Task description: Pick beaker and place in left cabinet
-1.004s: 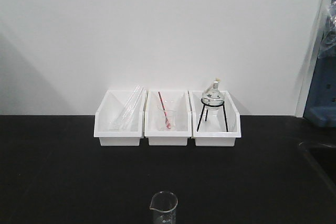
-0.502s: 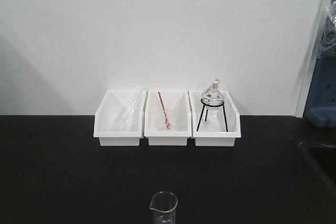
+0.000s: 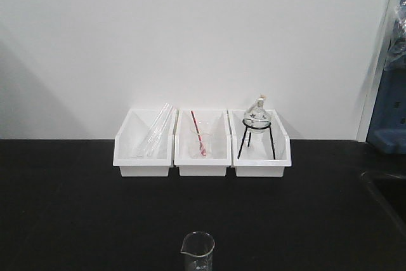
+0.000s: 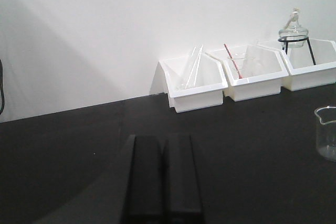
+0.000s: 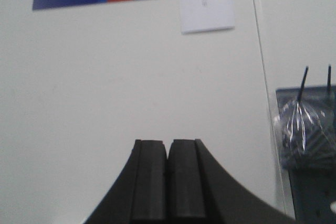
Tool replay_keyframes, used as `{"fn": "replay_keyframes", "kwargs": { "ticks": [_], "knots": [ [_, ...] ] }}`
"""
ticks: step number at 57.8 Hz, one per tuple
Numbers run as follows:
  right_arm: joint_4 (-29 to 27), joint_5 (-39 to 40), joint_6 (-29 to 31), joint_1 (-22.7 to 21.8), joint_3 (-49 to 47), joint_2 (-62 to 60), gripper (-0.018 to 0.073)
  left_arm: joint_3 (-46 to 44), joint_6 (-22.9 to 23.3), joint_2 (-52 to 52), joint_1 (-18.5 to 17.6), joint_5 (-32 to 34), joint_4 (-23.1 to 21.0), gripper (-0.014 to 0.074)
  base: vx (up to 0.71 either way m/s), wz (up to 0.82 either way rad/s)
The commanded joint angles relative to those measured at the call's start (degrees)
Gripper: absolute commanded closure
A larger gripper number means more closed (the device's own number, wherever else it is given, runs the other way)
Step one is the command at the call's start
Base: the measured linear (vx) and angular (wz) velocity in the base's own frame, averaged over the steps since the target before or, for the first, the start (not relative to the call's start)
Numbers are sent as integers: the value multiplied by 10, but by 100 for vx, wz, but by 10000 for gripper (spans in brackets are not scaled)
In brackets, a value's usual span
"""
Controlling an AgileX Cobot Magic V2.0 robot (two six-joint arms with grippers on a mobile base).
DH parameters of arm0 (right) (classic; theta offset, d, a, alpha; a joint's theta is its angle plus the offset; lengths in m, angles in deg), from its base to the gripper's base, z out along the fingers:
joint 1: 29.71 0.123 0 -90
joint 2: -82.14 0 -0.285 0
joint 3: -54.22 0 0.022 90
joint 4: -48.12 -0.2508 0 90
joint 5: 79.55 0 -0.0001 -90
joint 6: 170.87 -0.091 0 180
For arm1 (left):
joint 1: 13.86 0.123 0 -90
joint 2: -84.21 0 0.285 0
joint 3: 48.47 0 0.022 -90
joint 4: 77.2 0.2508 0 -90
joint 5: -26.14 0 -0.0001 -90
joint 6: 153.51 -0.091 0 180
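Pre-grasp; reach not begun. Beaker (image 3: pixel 197 251) stands upright on the worktop (image 3: pixel 76 207), straight in front of the middle bin (image 3: pixel 202 157), well apart from it on the robot's side, untouched. Left gripper (image 4: pixel 164 142): jaws pressed together, holding nothing, nearer the robot than that bin and off to its left. Right gripper (image 5: pixel 168 148): jaws closed too, empty, facing the wall (image 5: pixel 79 77). Left cabinet not in view. Next, I'd judge: open the jaws, line up on the beaker, close gently, since thin glass slips.
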State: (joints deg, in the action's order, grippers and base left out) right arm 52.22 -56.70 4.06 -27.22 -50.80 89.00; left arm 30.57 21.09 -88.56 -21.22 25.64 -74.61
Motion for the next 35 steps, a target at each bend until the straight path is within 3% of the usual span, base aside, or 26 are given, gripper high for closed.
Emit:
{"fn": "replay_keyframes", "kwargs": {
  "ticks": [1,11,35],
  "knots": [
    [5,-73,-4,-2,-64,11,564,9,2,-10,0,48,-2,595,0,0],
    [6,-174,-4,-2,-100,31,564,9,2,-10,0,48,-2,595,0,0],
    [5,-163,-4,-2,-96,31,564,9,2,-10,0,48,-2,595,0,0]
  ]
}}
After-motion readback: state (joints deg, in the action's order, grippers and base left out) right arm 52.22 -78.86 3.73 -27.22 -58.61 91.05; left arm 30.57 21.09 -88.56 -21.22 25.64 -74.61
